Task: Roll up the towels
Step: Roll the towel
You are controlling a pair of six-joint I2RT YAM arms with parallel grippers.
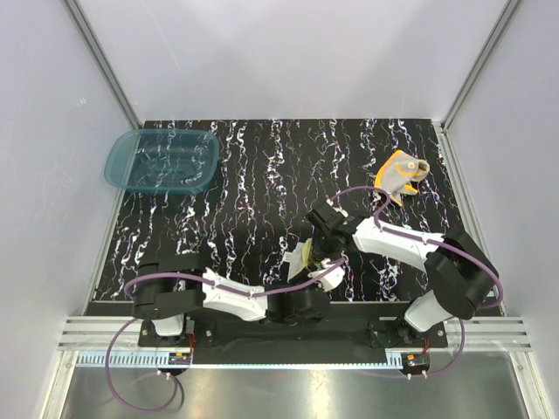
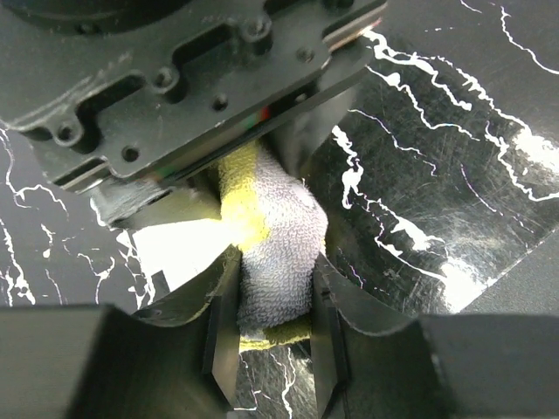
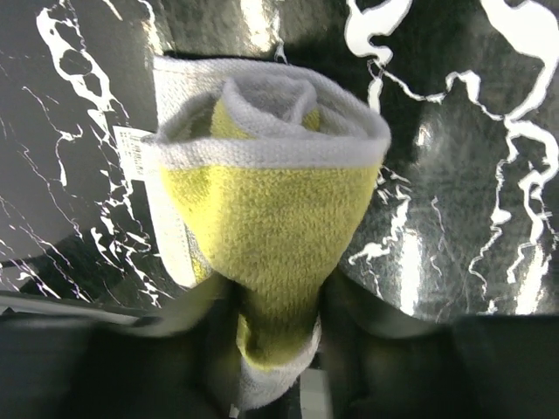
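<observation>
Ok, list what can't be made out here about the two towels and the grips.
Yellow towel, top view: mostly covered by the left gripper and right gripper; roll can't be judged.
Right wrist view: right gripper's fingers blurred at the bottom edge; clamped or loose, cannot tell.
Left wrist view: towel's far end hidden under the right arm's housing.
Orange towel: too small in top view, absent from wrist views.

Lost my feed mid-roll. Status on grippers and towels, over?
Status: left gripper pinches yellow towel, rolled; right gripper opening around it. Far right, orange towel crumpled. Nothing blocking.
</observation>
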